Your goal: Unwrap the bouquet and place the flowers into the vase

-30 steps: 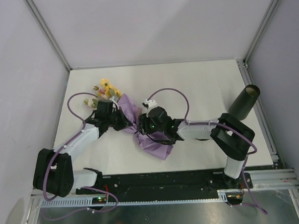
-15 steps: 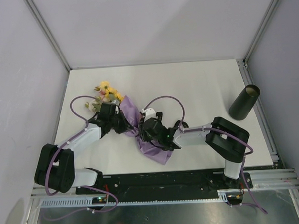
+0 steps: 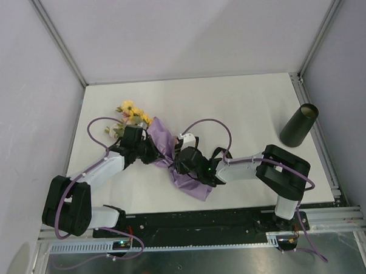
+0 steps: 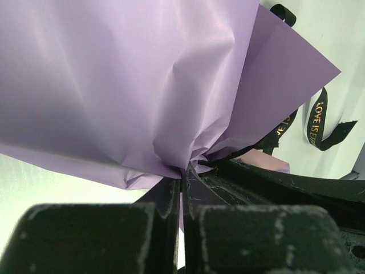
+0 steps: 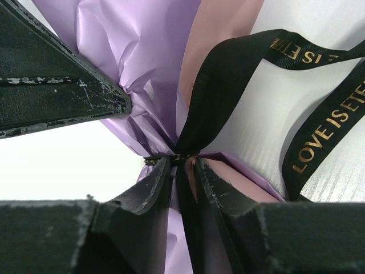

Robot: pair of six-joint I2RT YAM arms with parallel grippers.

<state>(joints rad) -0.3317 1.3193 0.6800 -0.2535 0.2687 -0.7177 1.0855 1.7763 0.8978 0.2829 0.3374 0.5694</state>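
Your left gripper [image 4: 183, 185] is clamped on the bouquet [image 3: 161, 137] at its gathered waist. Your right gripper [image 5: 183, 166], facing it, is part open around the black ribbon [image 5: 227, 80] at the knot. The vase [image 3: 298, 125] stands well to its right.

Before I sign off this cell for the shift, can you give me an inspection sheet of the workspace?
Surface: white table, no spills seen.
Job's things: bouquet lying mid-left, wrapped, black ribbon tied; flowers at its far end; vase standing far right.
Clutter: nothing seen.
Grippers: left gripper shut on the paper neck; right gripper part open around the ribbon at the knot.
Cables: purple cables loop over both arms.
Surroundings: grey walls, metal rail along the near edge.
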